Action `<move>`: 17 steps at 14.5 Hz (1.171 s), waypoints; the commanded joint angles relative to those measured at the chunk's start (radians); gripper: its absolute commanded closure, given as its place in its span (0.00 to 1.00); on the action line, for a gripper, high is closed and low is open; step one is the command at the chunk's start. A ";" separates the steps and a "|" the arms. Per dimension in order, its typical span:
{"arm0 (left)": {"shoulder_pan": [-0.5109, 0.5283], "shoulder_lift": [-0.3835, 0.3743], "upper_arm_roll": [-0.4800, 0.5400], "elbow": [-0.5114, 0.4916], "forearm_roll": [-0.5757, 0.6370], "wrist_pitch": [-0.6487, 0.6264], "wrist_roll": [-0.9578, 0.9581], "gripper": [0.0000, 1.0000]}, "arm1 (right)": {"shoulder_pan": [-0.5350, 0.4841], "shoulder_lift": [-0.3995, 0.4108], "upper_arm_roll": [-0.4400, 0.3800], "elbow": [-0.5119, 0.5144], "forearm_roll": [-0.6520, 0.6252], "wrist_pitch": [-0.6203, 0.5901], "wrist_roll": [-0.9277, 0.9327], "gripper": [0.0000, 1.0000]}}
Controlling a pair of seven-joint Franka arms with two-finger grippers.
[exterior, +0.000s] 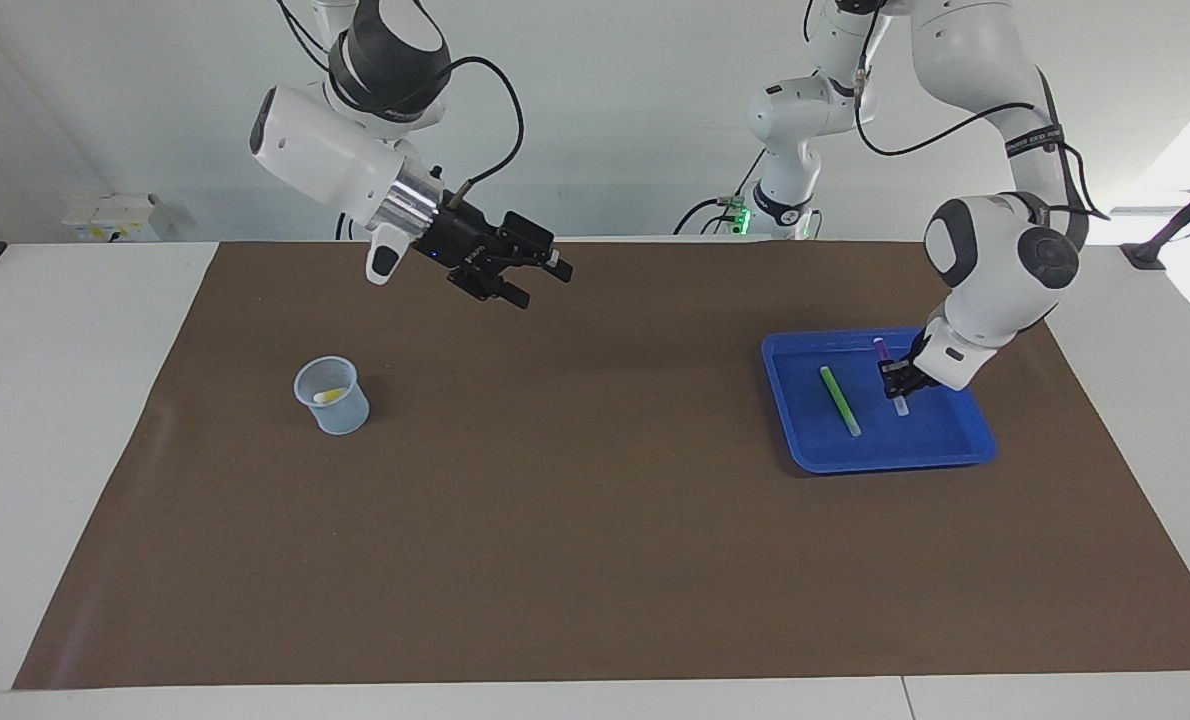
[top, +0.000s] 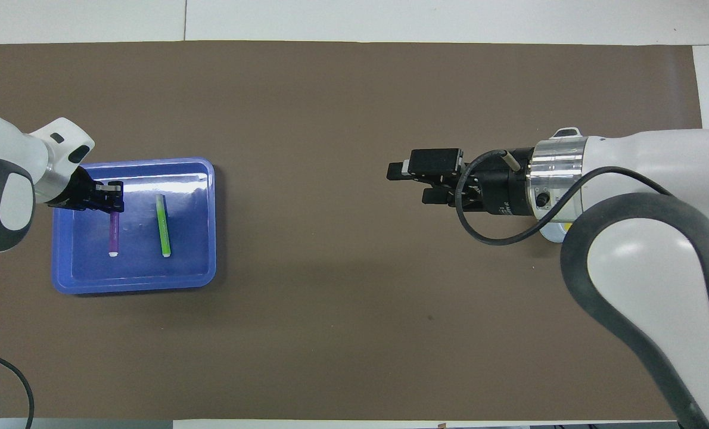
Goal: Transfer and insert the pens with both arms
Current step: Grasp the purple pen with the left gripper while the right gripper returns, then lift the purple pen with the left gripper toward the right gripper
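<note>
My left gripper (exterior: 896, 379) is shut on the purple pen (exterior: 900, 400) and holds it over the blue tray (exterior: 890, 461). The pen is held nearly level. In the overhead view the left gripper (top: 109, 197) grips the purple pen (top: 114, 233) near one end. The green pen (exterior: 839, 400) lies flat in the tray, also in the overhead view (top: 164, 226). The yellow pen (exterior: 329, 396) lies in a clear plastic cup (exterior: 334, 406). My right gripper (exterior: 527, 276) is open and empty in the air over the mat's middle, pointing toward the left arm's end; the overhead view shows it too (top: 407, 182).
A brown mat (exterior: 595, 540) covers the table. The tray's rim (top: 134, 286) shows in the overhead view. A smaller white arm with a green-lit base (exterior: 780, 205) stands at the robots' edge. In the overhead view my right arm covers most of the cup.
</note>
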 commanded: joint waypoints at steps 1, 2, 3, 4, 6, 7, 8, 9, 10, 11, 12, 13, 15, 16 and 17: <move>-0.054 0.018 -0.001 0.109 -0.090 -0.130 -0.237 1.00 | 0.022 -0.019 -0.001 -0.033 0.034 0.064 0.034 0.00; -0.074 0.016 -0.003 0.137 -0.130 -0.163 -0.358 1.00 | 0.022 -0.017 -0.001 -0.033 0.067 0.078 0.050 0.00; -0.098 0.016 -0.003 0.166 -0.174 -0.188 -0.487 1.00 | 0.022 -0.017 -0.002 -0.034 0.081 0.081 0.052 0.00; -0.127 0.015 -0.003 0.186 -0.221 -0.200 -0.620 1.00 | 0.022 -0.020 -0.002 -0.039 0.081 0.078 0.052 0.00; -0.173 0.007 -0.004 0.195 -0.310 -0.198 -0.845 1.00 | 0.024 -0.023 -0.001 -0.048 0.083 0.083 0.052 0.00; -0.190 -0.002 -0.004 0.194 -0.353 -0.193 -0.938 1.00 | 0.025 -0.023 -0.001 -0.046 0.083 0.089 0.051 0.00; -0.212 -0.007 -0.004 0.191 -0.386 -0.188 -1.017 1.00 | 0.025 -0.023 -0.001 -0.048 0.083 0.089 0.049 0.00; -0.235 -0.008 -0.004 0.192 -0.418 -0.181 -1.101 1.00 | 0.036 -0.023 -0.001 -0.048 0.083 0.086 0.049 0.00; -0.248 -0.008 -0.004 0.192 -0.456 -0.165 -1.176 1.00 | 0.036 -0.023 -0.001 -0.048 0.083 0.089 0.048 0.00; -0.268 -0.008 -0.006 0.189 -0.486 -0.139 -1.242 1.00 | 0.038 -0.022 -0.001 -0.048 0.083 0.100 0.046 0.00; -0.288 -0.008 -0.013 0.183 -0.506 -0.119 -1.304 1.00 | 0.039 -0.022 -0.001 -0.048 0.083 0.115 0.046 0.00; -0.293 -0.008 -0.022 0.180 -0.535 -0.098 -1.361 1.00 | 0.048 -0.019 -0.001 -0.046 0.081 0.133 0.046 0.00; -0.299 -0.008 -0.052 0.175 -0.569 -0.069 -1.459 1.00 | 0.091 -0.014 -0.001 -0.051 0.080 0.221 0.041 0.00; -0.304 -0.008 -0.062 0.174 -0.590 -0.064 -1.482 1.00 | 0.117 -0.002 -0.001 -0.054 0.080 0.265 0.038 0.00; -0.307 -0.011 -0.067 0.168 -0.622 -0.052 -1.504 1.00 | 0.133 0.012 -0.001 -0.051 0.075 0.291 0.035 0.00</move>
